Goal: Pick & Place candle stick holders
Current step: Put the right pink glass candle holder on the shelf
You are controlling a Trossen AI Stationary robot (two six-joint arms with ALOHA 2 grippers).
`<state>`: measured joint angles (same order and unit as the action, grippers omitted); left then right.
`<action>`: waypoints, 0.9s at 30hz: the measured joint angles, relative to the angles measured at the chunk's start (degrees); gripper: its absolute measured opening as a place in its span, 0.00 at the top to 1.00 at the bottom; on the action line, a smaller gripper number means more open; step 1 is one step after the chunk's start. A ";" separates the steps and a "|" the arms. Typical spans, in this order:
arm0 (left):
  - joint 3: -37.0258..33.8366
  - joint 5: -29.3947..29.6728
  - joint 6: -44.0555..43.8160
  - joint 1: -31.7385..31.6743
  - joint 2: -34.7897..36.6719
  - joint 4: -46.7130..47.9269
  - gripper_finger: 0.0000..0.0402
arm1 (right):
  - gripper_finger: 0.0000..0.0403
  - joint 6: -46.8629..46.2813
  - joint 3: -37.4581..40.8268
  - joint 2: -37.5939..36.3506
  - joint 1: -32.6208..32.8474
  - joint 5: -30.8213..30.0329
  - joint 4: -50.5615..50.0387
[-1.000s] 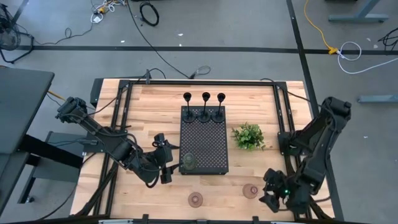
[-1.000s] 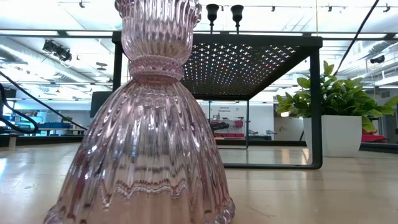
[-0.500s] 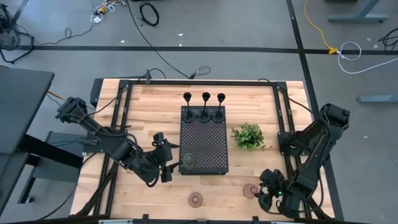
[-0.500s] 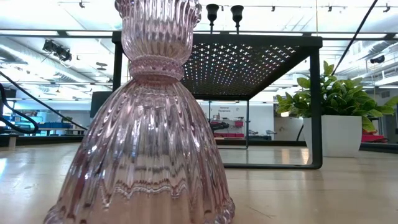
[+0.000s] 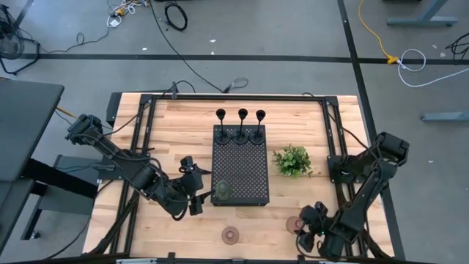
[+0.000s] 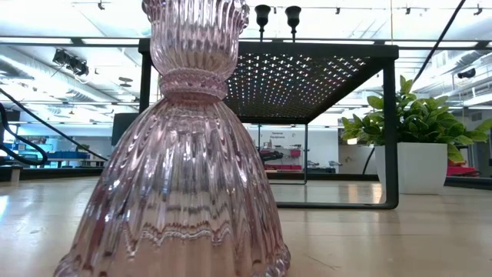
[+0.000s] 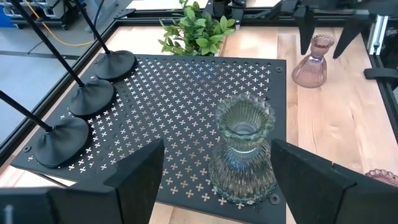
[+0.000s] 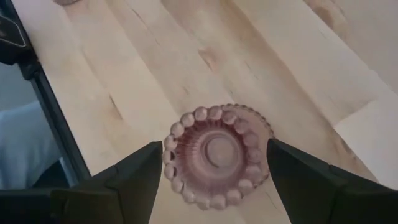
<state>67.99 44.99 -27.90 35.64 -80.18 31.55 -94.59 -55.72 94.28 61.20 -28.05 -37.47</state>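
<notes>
Three black candle stick holders [image 5: 241, 126] stood in a row along the upper edge of the perforated tray [image 5: 241, 174] at the centre of the high view, with a greenish glass holder [image 5: 223, 191] on its lower left corner. Just left of it, the left gripper [image 5: 196, 192] waited, fingers spread wide and empty. Lower right in the frame, the right gripper [image 8: 211, 167] hung directly over a pinkish glass holder [image 8: 216, 155], fingers parted to either side without touching, while another pinkish holder [image 5: 230, 235] sat at lower centre, and the plant [image 5: 292, 160] right of the tray.
</notes>
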 joint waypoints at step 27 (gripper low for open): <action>0.00 -0.01 -1.04 0.01 -0.04 0.01 0.26 | 0.42 7.69 0.00 6.88 -2.29 -6.08 7.47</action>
<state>67.99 44.98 -28.93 35.65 -80.23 31.56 -86.89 -55.72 101.16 58.92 -34.13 -30.00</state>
